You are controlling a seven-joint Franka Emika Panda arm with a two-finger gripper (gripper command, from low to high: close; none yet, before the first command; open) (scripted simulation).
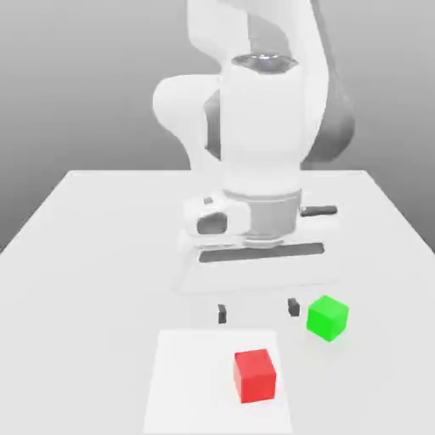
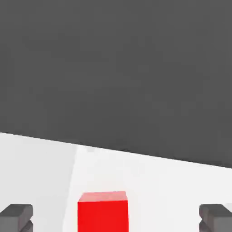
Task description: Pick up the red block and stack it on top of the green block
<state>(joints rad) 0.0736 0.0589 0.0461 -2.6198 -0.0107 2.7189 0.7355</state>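
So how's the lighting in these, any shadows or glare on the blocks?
Exterior view: soft, even light, no glare; the red block and green block have brighter tops and darker sides, with hardly any shadow on the table. Hand view: the red block looks flat and matte.

A bulky glossy white arm (image 1: 255, 110) with grey joints, ending in dark fingers (image 1: 222, 313).

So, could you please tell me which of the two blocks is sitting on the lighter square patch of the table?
The red block; the green block rests off that patch, on the exterior view's right.
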